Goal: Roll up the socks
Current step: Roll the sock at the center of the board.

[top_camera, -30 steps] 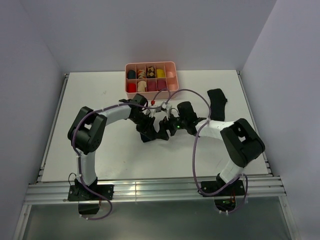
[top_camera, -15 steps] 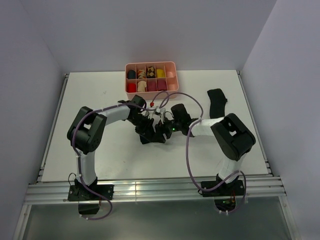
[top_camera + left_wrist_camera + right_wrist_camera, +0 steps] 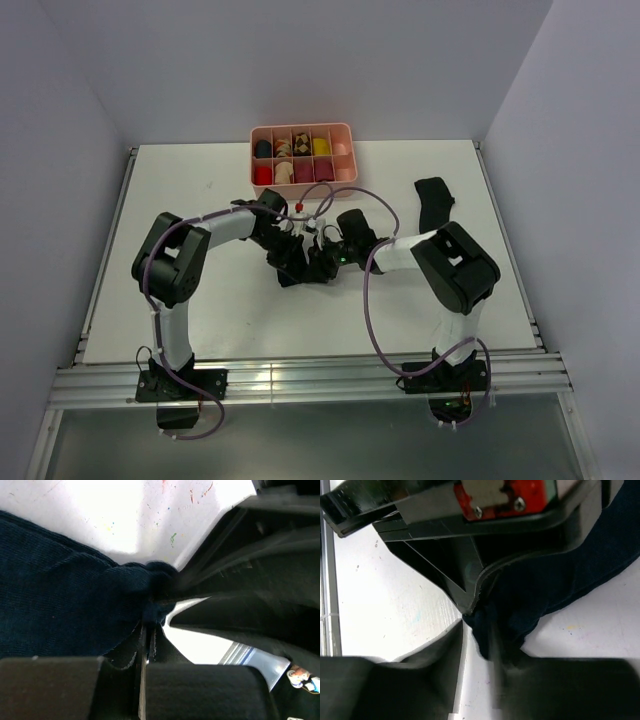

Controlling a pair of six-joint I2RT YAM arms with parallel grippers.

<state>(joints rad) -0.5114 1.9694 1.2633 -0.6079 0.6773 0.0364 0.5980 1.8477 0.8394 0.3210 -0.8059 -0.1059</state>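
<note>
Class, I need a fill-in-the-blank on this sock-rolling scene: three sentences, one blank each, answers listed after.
1. The divided tray at the back of the table is coloured ___.
2. The left gripper is ___ on the dark sock.
3. A second black sock lies loose toward the table's ___ edge.

Answers: pink; shut; right

The white-and-black jointed left arm (image 3: 215, 228) and matching right arm (image 3: 405, 250) both bend inward, wrists low and meeting at centre, the left gripper (image 3: 150, 630) pinched shut on a dark navy fabric sock (image 3: 60, 610), the right gripper (image 3: 479, 647) straddling the same fabric, its hold unclear.
</note>
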